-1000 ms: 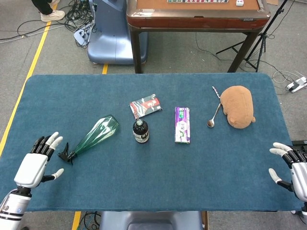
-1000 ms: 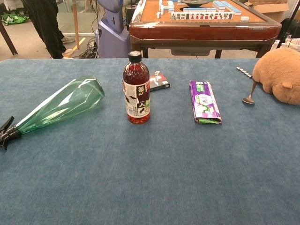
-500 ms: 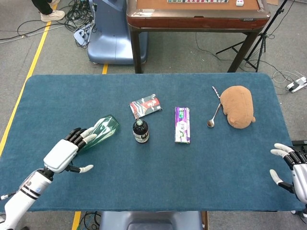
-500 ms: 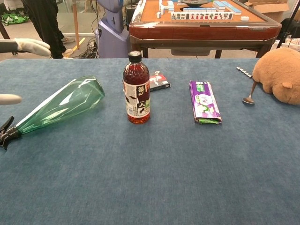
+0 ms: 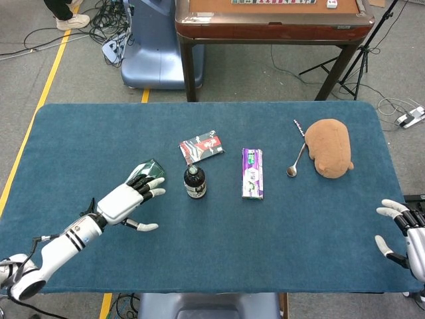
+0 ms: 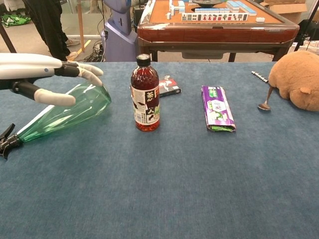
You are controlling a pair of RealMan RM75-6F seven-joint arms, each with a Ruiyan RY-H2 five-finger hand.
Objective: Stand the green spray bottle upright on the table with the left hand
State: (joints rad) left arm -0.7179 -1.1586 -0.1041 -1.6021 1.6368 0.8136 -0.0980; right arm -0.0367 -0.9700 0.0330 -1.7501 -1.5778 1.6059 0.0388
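Note:
The green spray bottle point(image 6: 75, 110) lies on its side at the left of the blue table, its wide base toward the middle and its black nozzle point(image 6: 6, 142) toward the left edge. My left hand point(image 6: 52, 74) hovers over the wide end with fingers spread and the thumb low in front of the glass; I cannot tell whether it touches. In the head view the left hand point(image 5: 129, 196) covers most of the bottle, and only the base point(image 5: 154, 166) and part of the nozzle show. My right hand point(image 5: 405, 232) stays open at the table's right front edge, holding nothing.
A dark tea bottle point(image 6: 145, 94) stands upright just right of the spray bottle's base. Behind it lies a small red card pack point(image 5: 201, 147). A purple packet point(image 5: 252, 173), a spoon point(image 5: 294, 163) and a brown plush toy point(image 5: 330, 147) lie further right.
My left hand has travelled from the table's left front edge, forward and to the right, until it is over the bottle's wide end. The bottle and my right hand have not moved.

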